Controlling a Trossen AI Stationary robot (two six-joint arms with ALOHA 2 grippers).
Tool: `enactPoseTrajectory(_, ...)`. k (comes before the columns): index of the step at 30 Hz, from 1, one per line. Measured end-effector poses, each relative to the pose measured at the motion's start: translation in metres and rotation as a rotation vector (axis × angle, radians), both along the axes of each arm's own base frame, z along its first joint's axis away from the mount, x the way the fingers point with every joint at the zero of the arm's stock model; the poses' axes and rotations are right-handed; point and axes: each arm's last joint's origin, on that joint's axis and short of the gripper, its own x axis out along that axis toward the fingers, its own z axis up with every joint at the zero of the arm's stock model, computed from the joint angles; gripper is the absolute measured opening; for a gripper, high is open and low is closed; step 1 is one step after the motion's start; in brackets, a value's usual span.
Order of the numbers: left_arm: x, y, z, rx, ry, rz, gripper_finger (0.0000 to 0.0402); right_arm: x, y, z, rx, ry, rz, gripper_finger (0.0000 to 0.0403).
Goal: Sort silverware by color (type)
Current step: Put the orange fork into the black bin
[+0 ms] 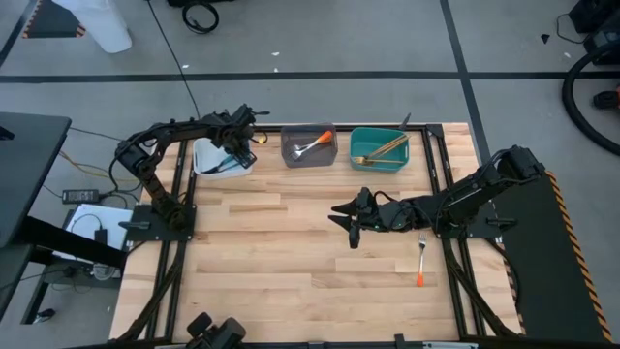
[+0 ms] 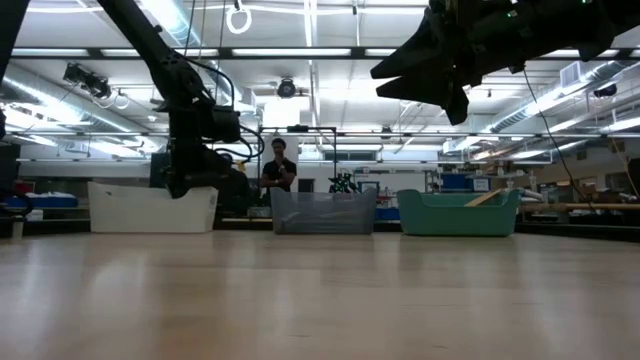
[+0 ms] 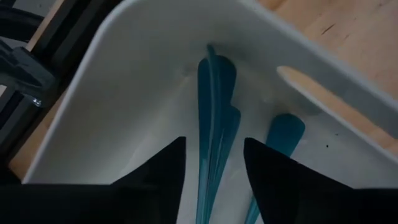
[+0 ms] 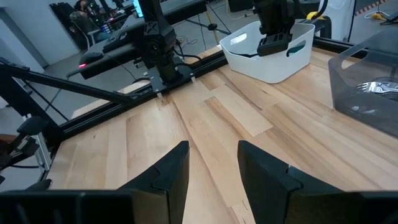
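My left gripper [image 1: 237, 151] hangs open over the white bin [image 1: 215, 163], pointing down into it. In the left wrist view its fingertips [image 3: 214, 140] stand on either side of a stack of blue handles [image 3: 214, 106] that lie on the bin's floor with their ends against the wall. Another blue handle [image 3: 284, 134] lies beside them. My right gripper [image 1: 347, 221] hovers open above the table's middle, nothing between its fingers [image 4: 213, 149]. An orange-handled fork [image 1: 422, 260] lies flat on the table near the right edge.
The grey bin [image 1: 310, 145] holds an orange-handled utensil [image 1: 312, 143]. The teal bin [image 1: 380, 147] holds gold pieces [image 1: 386, 146]. All three bins stand in a row along the far edge. A person [image 2: 279, 165] stands in the room beyond the table.
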Motion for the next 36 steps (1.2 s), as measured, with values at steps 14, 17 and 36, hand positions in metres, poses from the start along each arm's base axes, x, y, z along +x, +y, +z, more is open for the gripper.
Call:
enactPoseTrajectory(14,-0.001,-0.002,0.0,-0.023,0.008,0.011,0.0208,0.0,0.0,0.001,0.002,-0.006,0.0,0.0147)
enactPoseTrajectory(17,-0.002,-0.002,0.002,-0.034,0.023,-0.005,0.0208,0.0,0.0,0.001,0.002,-0.006,0.0,0.0147)
enactPoseTrajectory(36,0.006,0.007,0.056,-0.104,0.08,-0.001,0.0208,0.0,0.0,0.0,0.001,-0.005,0.001,0.0147)
